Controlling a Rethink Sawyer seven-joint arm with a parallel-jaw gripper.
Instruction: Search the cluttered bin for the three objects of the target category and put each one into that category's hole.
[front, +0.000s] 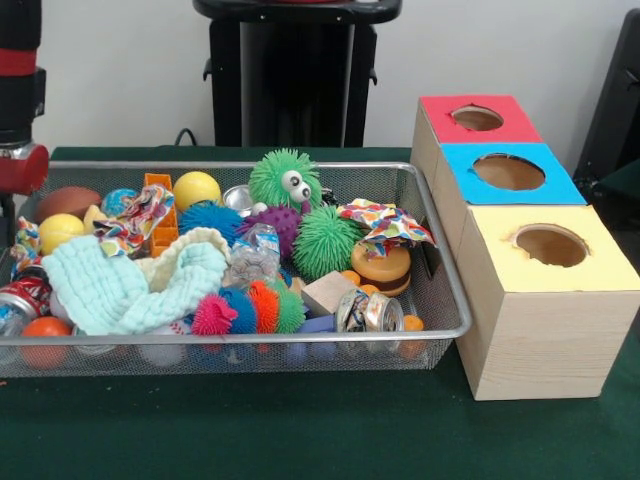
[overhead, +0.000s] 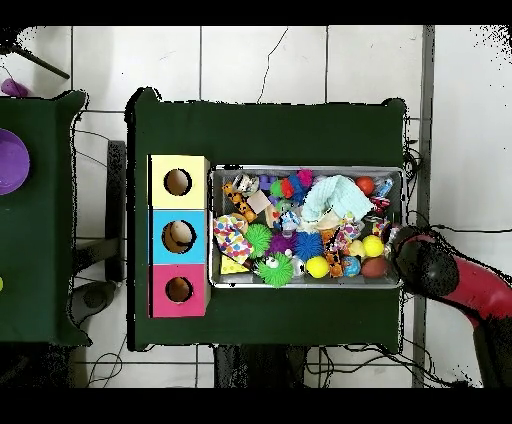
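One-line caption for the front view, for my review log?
Wire-mesh metal bin crammed with spiky rubber balls, cloths and crushed cans beside three wooden boxes with red, blue and yellow holed tops.

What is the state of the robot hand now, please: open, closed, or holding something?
Hand: cannot be told. The arm shows, beside the bin; the hand itself is only partly visible.

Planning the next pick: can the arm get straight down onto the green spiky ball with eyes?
Probably yes. The green spiky ball with eyes sits on top of the pile at the bin's edge, uncovered; the arm is off to one side.
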